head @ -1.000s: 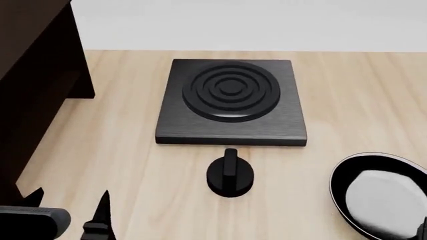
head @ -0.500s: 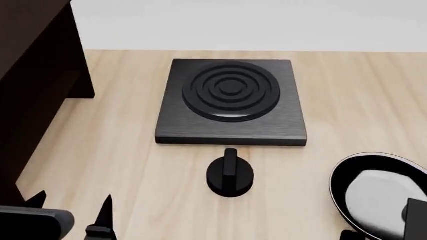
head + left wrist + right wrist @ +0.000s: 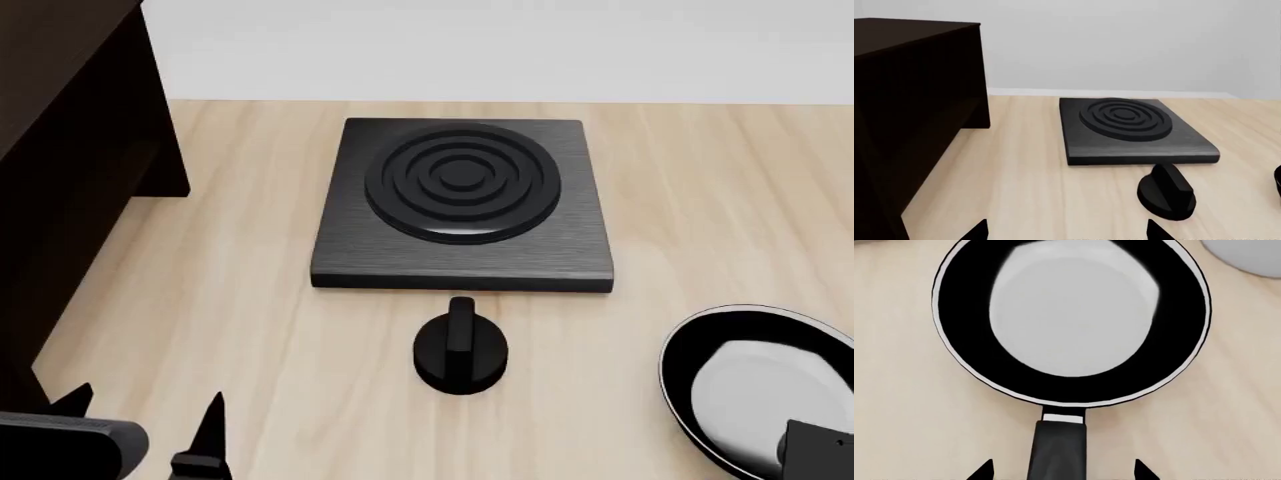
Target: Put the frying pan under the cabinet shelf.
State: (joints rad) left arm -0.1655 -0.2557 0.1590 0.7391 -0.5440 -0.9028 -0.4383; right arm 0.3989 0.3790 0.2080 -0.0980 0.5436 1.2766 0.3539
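The frying pan [image 3: 747, 385] lies on the wooden table at the near right, black with a pale glossy inside. In the right wrist view the pan [image 3: 1071, 315] fills the frame and its handle [image 3: 1057, 445] runs back between my fingertips. My right gripper [image 3: 1062, 471] is open, with one jaw on each side of the handle; whether it touches is unclear. The dark cabinet shelf [image 3: 67, 150] stands at the far left and also shows in the left wrist view [image 3: 907, 100]. My left gripper [image 3: 140, 420] is open and empty above the table near the cabinet.
A square black stove plate [image 3: 463, 200] with rings sits mid-table, with a small black knob [image 3: 461, 350] in front of it. Both show in the left wrist view: the stove plate [image 3: 1127, 125] and the knob [image 3: 1167, 192]. A white pot's edge [image 3: 1247, 252] lies beyond the pan.
Part of my right arm has come into the head view at the bottom right, over the pan's near edge. The left gripper has barely shifted.
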